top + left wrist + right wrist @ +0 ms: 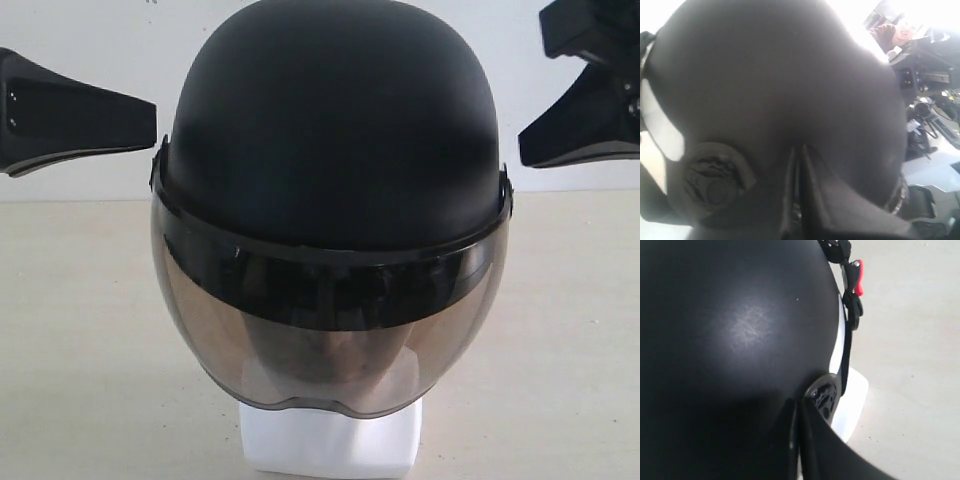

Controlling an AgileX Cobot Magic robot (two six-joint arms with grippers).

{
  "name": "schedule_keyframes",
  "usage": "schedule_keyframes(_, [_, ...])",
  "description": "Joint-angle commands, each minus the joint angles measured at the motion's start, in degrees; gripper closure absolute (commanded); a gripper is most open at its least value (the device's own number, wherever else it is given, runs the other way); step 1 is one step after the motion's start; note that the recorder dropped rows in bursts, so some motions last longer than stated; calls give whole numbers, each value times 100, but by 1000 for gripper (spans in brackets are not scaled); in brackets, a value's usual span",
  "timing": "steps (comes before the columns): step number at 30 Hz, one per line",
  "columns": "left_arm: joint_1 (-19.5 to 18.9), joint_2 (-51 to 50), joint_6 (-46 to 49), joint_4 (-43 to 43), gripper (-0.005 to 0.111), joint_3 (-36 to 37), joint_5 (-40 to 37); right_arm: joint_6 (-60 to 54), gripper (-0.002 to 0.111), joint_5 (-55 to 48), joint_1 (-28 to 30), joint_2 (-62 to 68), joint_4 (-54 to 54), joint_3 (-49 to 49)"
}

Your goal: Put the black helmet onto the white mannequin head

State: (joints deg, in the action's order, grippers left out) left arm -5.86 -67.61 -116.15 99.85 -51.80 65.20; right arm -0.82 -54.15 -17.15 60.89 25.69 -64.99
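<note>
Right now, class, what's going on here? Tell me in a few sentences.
The black helmet sits on the white mannequin head, with its tinted visor down over the face. Neither arm holds it. The left gripper and right gripper are both shut, one at each side of the helmet, and the exterior view shows a gap beside each. The placing looks done.

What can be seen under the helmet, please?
Of the head, only its white base shows below the visor, plus a dim face shape through the tint. The helmet hides its crown and sides.
</note>
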Motion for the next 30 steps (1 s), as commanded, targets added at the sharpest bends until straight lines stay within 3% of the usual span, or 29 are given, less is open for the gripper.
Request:
schedule_keyframes(1, [-197, 110, -208, 9, 102, -29, 476, 190, 109, -295, -1, -592, -486, -30])
schedule_keyframes(7, [-183, 557, -424, 9, 102, -29, 476, 82, 109, -440, -1, -1287, -1071, -30])
schedule_keyframes(16, [362, 1874, -424, 9, 102, 550, 476, 82, 109, -388, -1, -1899, -1109, -30])
schedule_keyframes(20, [378, 2368, -424, 9, 102, 638, 476, 82, 109, -399, -1, -1905, -1109, -30])
schedule_keyframes(30, [378, 2476, -424, 9, 102, 638, 476, 82, 109, -399, -1, -1905, -1109, -30])
